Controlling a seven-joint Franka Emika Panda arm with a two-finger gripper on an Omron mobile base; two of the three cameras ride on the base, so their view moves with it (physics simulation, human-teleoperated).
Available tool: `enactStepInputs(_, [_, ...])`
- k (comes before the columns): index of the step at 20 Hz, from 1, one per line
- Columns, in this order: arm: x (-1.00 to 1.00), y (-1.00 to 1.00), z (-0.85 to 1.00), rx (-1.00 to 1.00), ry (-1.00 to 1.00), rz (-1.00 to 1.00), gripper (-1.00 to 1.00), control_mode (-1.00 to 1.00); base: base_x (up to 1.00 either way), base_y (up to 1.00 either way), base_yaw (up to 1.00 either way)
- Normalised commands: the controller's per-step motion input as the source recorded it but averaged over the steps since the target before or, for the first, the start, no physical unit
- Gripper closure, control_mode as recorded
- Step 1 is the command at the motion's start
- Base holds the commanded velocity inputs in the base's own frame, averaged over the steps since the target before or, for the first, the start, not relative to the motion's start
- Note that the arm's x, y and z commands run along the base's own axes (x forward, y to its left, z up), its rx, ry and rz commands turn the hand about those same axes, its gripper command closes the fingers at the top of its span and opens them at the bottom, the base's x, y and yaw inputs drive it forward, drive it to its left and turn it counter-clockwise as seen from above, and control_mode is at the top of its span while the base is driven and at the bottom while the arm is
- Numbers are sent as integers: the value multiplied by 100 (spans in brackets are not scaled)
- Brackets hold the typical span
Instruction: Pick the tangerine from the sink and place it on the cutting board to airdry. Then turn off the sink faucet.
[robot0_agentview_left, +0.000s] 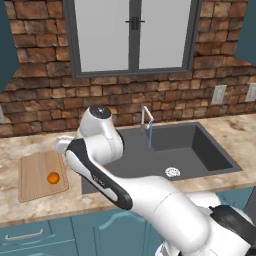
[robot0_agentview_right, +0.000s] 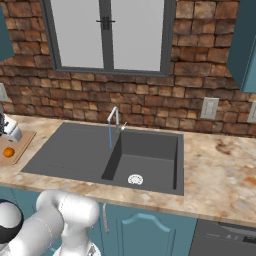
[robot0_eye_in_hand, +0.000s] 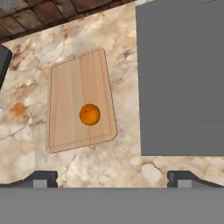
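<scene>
Tangerine (robot0_eye_in_hand: 89, 114) rests on the cutting board (robot0_eye_in_hand: 65, 87) left of the sink (robot0_agentview_left: 200, 145), claw (robot0_eye_in_hand: 112, 178) above it, jaws wide apart and empty; next, swing to the running sink faucet (robot0_agentview_left: 146, 116), approaching its handle squarely.

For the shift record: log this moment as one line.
tangerine: on cutting board | hand: open, above board, holding nothing | faucet: water running | next: turn faucet off
</scene>
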Motion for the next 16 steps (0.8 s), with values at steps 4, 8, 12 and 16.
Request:
enactStepInputs(4, [-44, -45, 40, 0, -3, 0, -100, -100, 0, 0, 0])
enactStepInputs(8, [-43, -43, 37, 0, 0, -1, -100, -100, 0, 0, 0])
enactStepInputs(12, [-41, -44, 38, 0, 0, -1, -100, -100, 0, 0, 0])
enactStepInputs(16, [-40, -50, 36, -5, -2, 0, -100, -100, 0, 0, 0])
